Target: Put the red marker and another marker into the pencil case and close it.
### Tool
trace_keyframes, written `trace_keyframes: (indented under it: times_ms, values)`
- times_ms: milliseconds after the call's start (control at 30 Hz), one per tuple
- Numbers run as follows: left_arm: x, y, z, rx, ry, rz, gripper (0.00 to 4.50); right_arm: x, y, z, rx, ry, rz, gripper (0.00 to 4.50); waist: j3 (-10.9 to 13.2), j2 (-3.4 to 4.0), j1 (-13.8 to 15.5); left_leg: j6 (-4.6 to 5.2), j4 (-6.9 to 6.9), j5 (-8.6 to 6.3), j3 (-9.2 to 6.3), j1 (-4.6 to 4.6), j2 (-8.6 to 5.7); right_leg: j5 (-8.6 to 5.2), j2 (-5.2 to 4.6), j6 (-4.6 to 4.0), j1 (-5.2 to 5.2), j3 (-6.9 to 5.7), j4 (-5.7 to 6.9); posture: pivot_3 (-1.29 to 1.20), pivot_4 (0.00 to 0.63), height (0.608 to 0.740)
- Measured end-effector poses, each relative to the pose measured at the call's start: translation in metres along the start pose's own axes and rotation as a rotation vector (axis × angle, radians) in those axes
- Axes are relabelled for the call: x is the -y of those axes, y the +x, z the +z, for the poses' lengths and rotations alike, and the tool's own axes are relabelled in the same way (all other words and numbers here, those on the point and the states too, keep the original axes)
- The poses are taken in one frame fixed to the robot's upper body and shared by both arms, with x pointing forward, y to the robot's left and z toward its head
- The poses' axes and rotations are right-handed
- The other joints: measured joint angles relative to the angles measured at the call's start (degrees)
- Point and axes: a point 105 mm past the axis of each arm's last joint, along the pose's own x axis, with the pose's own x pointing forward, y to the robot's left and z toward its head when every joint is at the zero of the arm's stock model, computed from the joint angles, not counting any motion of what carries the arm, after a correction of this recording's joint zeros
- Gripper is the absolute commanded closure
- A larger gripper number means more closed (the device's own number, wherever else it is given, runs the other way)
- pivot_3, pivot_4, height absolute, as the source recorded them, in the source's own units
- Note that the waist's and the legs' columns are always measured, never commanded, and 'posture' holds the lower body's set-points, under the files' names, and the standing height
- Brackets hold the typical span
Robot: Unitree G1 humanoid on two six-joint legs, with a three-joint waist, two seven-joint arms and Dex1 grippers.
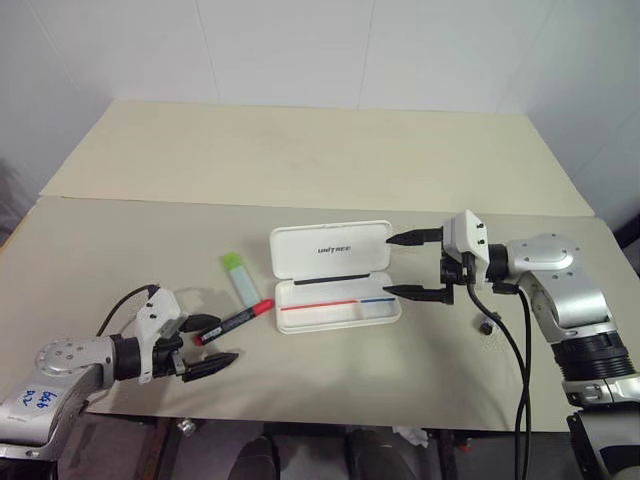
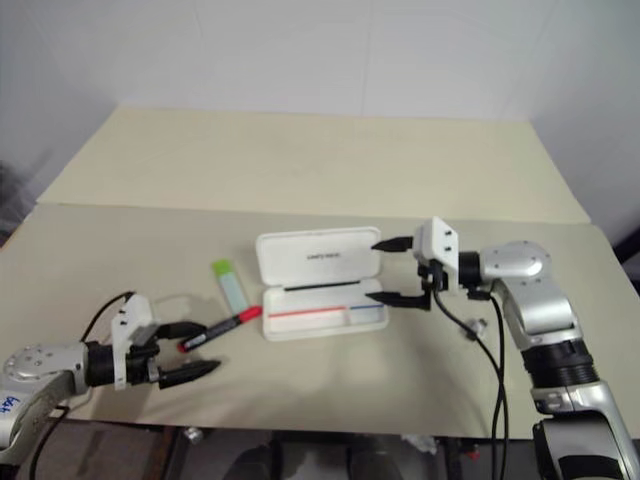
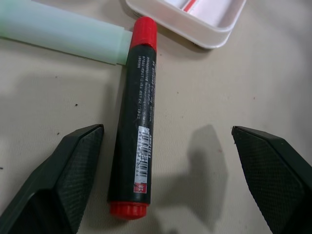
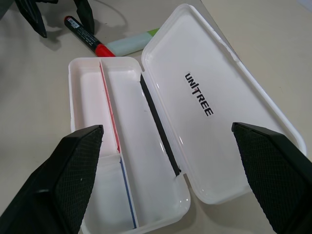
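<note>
From the head views, the pencil case (image 1: pixel 333 275) is seen lying wide open in the middle of the table (image 1: pixel 300 160), with its lid laid flat behind the tray, so that things can be dropped straight in. Nothing has been put inside it yet. Just beside the case's left end, the red marker (image 1: pixel 234 322) is seen lying flat on the table, and another marker (image 1: pixel 241 279), the pale one with the green cap, lies right next to it with its end against the red cap. The left gripper (image 1: pixel 202 347) is held low over the table at the back end of the red marker, with its fingers spread wide and nothing held, most likely so that the marker can be picked up first. The right gripper (image 1: pixel 415 265) is held at the case's right end, its fingers also wide apart and empty, one by the lid and one by the tray; it may be kept there so the case can be steadied or shut later. In the left wrist view, the red marker (image 3: pixel 138 119) is seen between the two open fingertips (image 3: pixel 63 170), closer to one of them, and it is not touched by either. In the right wrist view, the open case (image 4: pixel 161 117) is framed by the two spread fingertips (image 4: pixel 68 175), and its tray is seen to be empty.
</note>
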Motion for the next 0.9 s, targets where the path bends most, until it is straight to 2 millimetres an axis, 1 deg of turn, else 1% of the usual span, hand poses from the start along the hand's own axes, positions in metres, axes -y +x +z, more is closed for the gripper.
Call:
trace_keyframes:
  times_ms: [67, 167, 200, 233, 367, 400, 533, 633, 767, 833, 900]
  values:
    - [-0.001, 0.000, 0.000, -0.006, 0.001, -0.003, 0.58, 0.000, 0.000, 0.001, 0.001, -0.002, -0.004, 0.00, 0.00, 0.00, 0.00, 0.00, 0.00, 0.00, 0.00, 0.00, 0.00, 0.00, -0.01, 0.00, 0.01, 0.00, 0.00, 0.00, 0.150, 0.740]
    - [-0.003, -0.001, -0.002, -0.011, 0.004, 0.002, 1.49, 0.001, 0.000, 0.001, 0.001, -0.003, -0.006, 0.00, 0.00, 0.00, -0.01, 0.00, 0.00, 0.00, 0.00, 0.00, 0.01, 0.00, -0.01, 0.00, 0.01, 0.00, -0.02, 0.00, 0.150, 0.740]
    - [-0.004, -0.001, -0.002, -0.012, 0.006, 0.006, 1.89, 0.001, 0.000, 0.001, 0.001, -0.003, -0.007, 0.00, 0.00, 0.00, -0.01, 0.01, -0.01, 0.00, 0.01, 0.00, 0.01, 0.00, -0.02, 0.00, 0.00, 0.00, -0.02, 0.00, 0.150, 0.740]
    - [-0.005, -0.001, -0.002, -0.013, 0.009, 0.008, 2.18, 0.001, 0.000, 0.001, 0.001, -0.003, -0.007, 0.00, 0.00, 0.00, -0.01, 0.01, -0.01, 0.00, 0.01, 0.00, 0.01, 0.00, -0.02, 0.00, 0.00, 0.00, -0.02, 0.00, 0.150, 0.740]
    - [-0.006, 0.000, -0.002, -0.019, 0.012, 0.008, 3.59, 0.001, 0.000, 0.001, 0.001, -0.004, -0.011, 0.00, 0.00, 0.00, -0.04, 0.01, -0.02, 0.00, 0.01, 0.00, 0.02, 0.00, -0.01, 0.00, -0.01, 0.01, -0.01, 0.00, 0.150, 0.740]
    - [-0.006, 0.000, -0.002, -0.019, 0.013, 0.007, 3.86, 0.001, 0.000, 0.001, 0.002, -0.004, -0.012, 0.00, 0.00, 0.00, -0.03, 0.01, -0.02, 0.00, 0.01, 0.00, 0.02, 0.00, -0.01, 0.00, -0.01, 0.01, -0.01, 0.00, 0.150, 0.740]
    - [-0.006, 0.000, -0.002, -0.013, 0.010, 0.006, 3.88, 0.002, -0.002, 0.002, 0.010, -0.007, -0.019, 0.00, 0.00, 0.00, -0.02, 0.01, -0.02, 0.00, 0.01, -0.01, 0.02, 0.00, -0.01, 0.00, -0.01, 0.01, -0.01, 0.00, 0.150, 0.740]
    - [-0.005, -0.004, -0.003, -0.002, -0.014, 0.017, 3.88, 0.003, -0.004, 0.002, 0.015, -0.010, -0.028, 0.00, 0.00, 0.00, -0.08, 0.01, -0.03, -0.01, 0.02, -0.01, 0.06, 0.00, -0.01, 0.00, -0.01, 0.01, -0.02, 0.00, 0.150, 0.740]
    - [0.004, -0.012, -0.005, -0.003, -0.028, 0.024, 3.88, 0.004, -0.007, 0.003, 0.020, -0.013, -0.042, 0.00, 0.01, 0.00, -0.06, 0.01, -0.05, -0.01, 0.02, -0.02, 0.20, 0.00, -0.01, 0.00, -0.03, 0.02, -0.03, 0.00, 0.150, 0.740]
    - [0.006, -0.016, 0.001, 0.012, -0.019, 0.038, 3.88, 0.004, -0.008, 0.002, 0.023, -0.013, -0.046, 0.00, 0.01, 0.00, -0.03, 0.01, -0.04, -0.01, 0.02, -0.02, 0.24, 0.00, 0.00, 0.00, -0.03, 0.02, -0.01, 0.00, 0.150, 0.740]
    - [0.004, -0.023, 0.014, 0.058, 0.003, 0.074, 3.88, 0.005, -0.009, 0.003, 0.031, -0.013, -0.049, 0.00, 0.01, 0.01, 0.02, 0.01, -0.02, -0.01, 0.01, 0.00, 0.25, 0.00, 0.00, 0.00, 0.00, 0.01, 0.00, 0.00, 0.150, 0.740]
